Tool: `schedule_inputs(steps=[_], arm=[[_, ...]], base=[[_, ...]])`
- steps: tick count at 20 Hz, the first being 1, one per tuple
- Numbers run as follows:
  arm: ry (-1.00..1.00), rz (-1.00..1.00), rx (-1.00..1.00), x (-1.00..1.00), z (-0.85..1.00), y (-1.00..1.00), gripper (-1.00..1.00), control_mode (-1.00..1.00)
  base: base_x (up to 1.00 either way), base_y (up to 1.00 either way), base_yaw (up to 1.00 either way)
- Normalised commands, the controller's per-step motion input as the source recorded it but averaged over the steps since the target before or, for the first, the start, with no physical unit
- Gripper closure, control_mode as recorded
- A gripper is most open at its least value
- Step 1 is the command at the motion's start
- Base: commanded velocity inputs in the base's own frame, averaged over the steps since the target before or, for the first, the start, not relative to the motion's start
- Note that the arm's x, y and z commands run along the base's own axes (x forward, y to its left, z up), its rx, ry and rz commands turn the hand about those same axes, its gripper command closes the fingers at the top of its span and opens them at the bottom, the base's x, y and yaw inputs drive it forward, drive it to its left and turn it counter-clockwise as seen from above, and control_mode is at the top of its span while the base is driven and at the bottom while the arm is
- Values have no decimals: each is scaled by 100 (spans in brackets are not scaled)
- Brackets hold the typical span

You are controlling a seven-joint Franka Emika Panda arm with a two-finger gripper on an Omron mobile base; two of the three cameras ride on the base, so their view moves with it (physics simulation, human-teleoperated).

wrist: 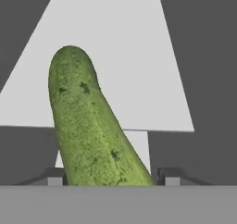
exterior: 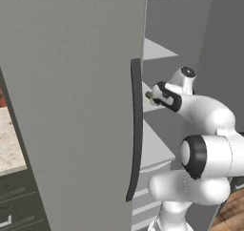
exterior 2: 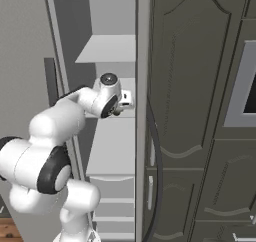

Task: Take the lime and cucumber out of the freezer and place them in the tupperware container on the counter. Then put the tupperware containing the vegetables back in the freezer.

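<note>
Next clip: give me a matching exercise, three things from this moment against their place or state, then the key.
Things:
1. cucumber
2. freezer door
3. hand

Place or state:
A. swung open, dark handle along its edge
B. reaching in over a pale shelf
C. between the finger tips, leaning up across the hand view

Pairs: 1-C, 2-A, 3-B

A kitchen; an open freezer [exterior: 71,106] with pale shelves; dark panelled cabinets [exterior 2: 200,111]; a speckled counter [exterior: 9,139].

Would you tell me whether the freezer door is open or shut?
Open: the door is swung aside, baring the shelves inside.
</note>
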Motion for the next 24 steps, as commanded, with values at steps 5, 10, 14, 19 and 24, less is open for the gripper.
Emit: schedule_inputs(steps=[5, 10, 14, 19, 24], arm=[[-2, 0, 0, -91, 57, 1, 100, -100], [-2, 0, 0, -81, 92, 2, 100, -100], [5, -1, 0, -77, 97, 1, 100, -100], [5, 0, 0, -100, 83, 2, 100, -100], [0, 0, -1, -91, 52, 13, 100, -100]], base=[[0, 0, 0], [0, 0, 0], [0, 0, 0], [0, 0, 0], [0, 0, 0]])
